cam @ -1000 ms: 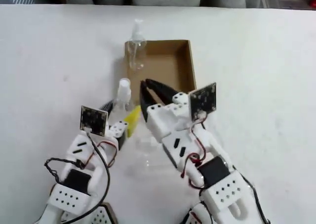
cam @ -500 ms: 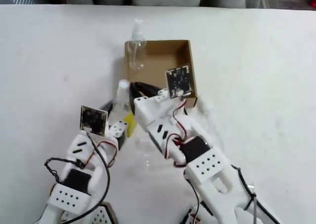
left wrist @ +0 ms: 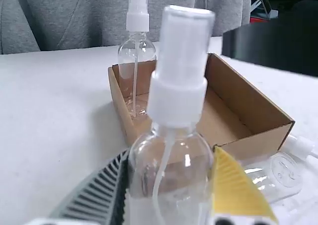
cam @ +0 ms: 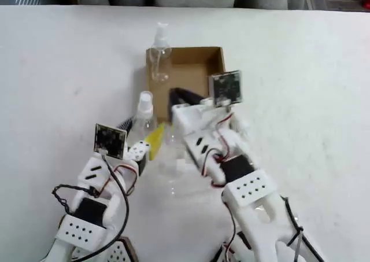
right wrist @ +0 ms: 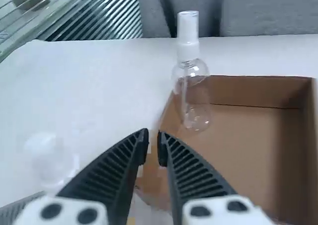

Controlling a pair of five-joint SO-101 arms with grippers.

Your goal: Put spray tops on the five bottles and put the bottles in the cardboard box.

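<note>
High view puts my left hand [cam: 141, 133] just short of the cardboard box [cam: 199, 71], at its near left corner, clamped on an upright bottle [left wrist: 169, 170]. A ribbed grey finger [left wrist: 97, 197] presses one side of the belly and a ribbed yellow finger [left wrist: 238, 192] the other. The bottle is clear, round-bodied and smooth, with a thin dip tube down the middle. It has a white spray top [left wrist: 181, 81] already on its neck, so I'd say this one is ready to go over the wall into the box. I judge it empty and very light, a bit top-heavy under the sprayer, and glossy enough to slip or twist in the hold. It is probably thin-walled too, so a hard squeeze could dent it. The belly just under the shoulder, where the fingers sit, looks the best place to hold, not the neck or nozzle. My right hand [right wrist: 151, 145] hangs over the near part of the box, its black ribbed fingers drawn almost together with a sliver between, holding nothing. A second bottle [cam: 159, 59], also capped, stands inside the box in its far left corner. The box is plain brown cardboard, shallow and open-topped, with matt walls that would likely give if bumped. A third bottle [left wrist: 273, 173] lies on its side on the white desk [cam: 300, 59] near the box's near wall. It has a white top at its end, but whether that is screwed on I cannot tell.
</note>
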